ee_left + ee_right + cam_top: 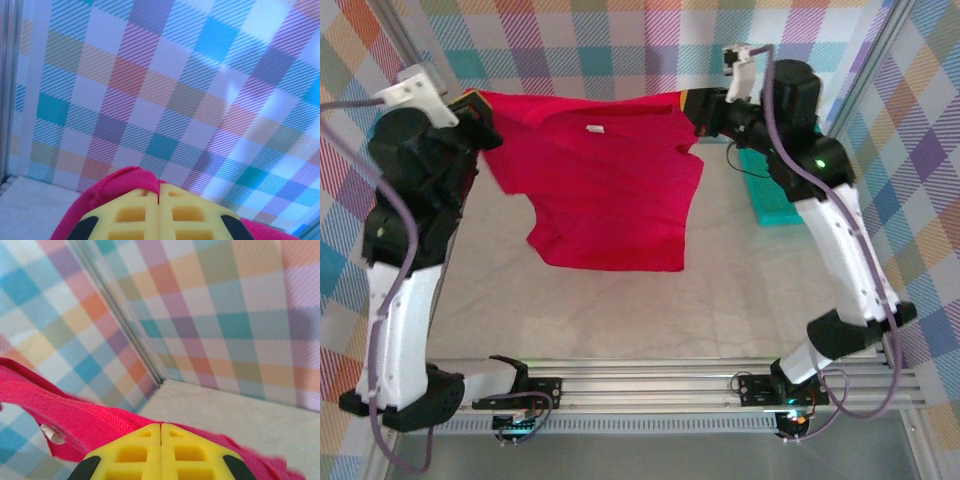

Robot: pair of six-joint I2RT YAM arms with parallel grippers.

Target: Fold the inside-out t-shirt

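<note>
Not much of the fold is done yet, judging from what's visible. The inside-out t-shirt (605,190) is held up in the air at the far end of the table (620,320), stretched out between the two arms by its top edge, with the rest hanging down loose. Whether the bottom hem is touching the table can't be told from above. The left gripper (478,112) is clamped tight on red cloth at one upper corner; in its wrist view the yellow fingers (135,215) are pressed together with fabric bunched around them. The right gripper (696,106) is likewise pinched shut on the other upper corner, with a stitched edge of the shirt seen running off from it in its own wrist view. No crease or fold is seen anywhere, so this is probably the spread-and-lay-flat stage, and all the actual folding is left to do. As for writing: a small white neck tag (591,128) is spotted near the collar, but it's too tiny to be read. No logos or brand names are made out anywhere else.
</note>
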